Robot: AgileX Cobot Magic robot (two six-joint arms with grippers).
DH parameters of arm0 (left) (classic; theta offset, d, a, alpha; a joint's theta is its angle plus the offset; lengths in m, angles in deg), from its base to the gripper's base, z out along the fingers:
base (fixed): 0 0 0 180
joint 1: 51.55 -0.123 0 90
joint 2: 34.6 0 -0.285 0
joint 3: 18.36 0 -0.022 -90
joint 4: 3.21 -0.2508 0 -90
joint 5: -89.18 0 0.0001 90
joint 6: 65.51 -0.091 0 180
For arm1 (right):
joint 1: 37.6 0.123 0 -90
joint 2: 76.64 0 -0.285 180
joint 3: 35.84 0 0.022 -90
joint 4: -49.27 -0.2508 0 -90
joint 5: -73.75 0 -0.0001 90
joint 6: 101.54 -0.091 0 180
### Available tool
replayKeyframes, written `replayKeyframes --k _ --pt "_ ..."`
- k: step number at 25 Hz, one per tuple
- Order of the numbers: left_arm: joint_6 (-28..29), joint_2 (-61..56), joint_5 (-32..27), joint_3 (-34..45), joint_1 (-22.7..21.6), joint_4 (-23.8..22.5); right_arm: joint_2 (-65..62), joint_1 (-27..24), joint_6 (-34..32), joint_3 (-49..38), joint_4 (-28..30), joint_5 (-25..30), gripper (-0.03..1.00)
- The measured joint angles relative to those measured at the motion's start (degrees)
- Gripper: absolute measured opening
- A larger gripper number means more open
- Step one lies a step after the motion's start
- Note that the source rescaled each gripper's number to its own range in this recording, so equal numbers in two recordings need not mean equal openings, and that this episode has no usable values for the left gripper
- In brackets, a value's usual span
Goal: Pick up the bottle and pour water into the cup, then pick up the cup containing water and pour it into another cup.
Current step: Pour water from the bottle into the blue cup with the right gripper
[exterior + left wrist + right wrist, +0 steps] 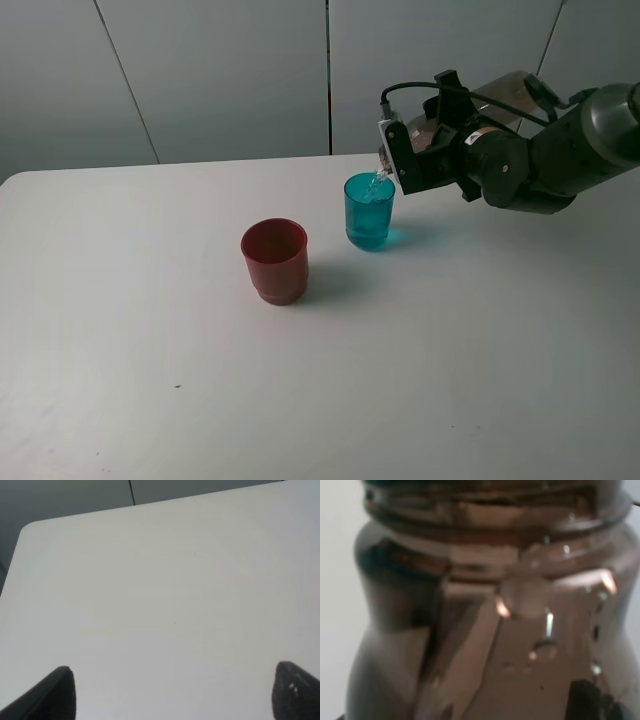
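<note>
Over the white counter (150,400), the right arm's fingers (432,152) are clamping the tall, smoky grey-brown plastic bottle (505,92) and tipping its mouth just above the small teal-blue translucent tumbler (369,212), which is standing near the short, wide red plastic cup (274,260). The left fingers (57,695) are hanging wide apart, holding nothing. A steeper tilt is risking a surge that overshoots that narrow rim or overfills the tumbler, and the droplets (544,650) wetting the bottle's wall may be loosening the grip.

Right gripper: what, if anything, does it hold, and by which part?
The right gripper holds the bottle around its body, back from the neck, tipped over the cup.
</note>
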Motion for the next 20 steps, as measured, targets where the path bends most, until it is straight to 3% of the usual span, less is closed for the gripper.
replayKeyframes --k 20 --pt "0.0 0.0 0.0 0.0 0.0 0.0 0.0 0.2 0.0 0.0 6.9 -0.8 0.0"
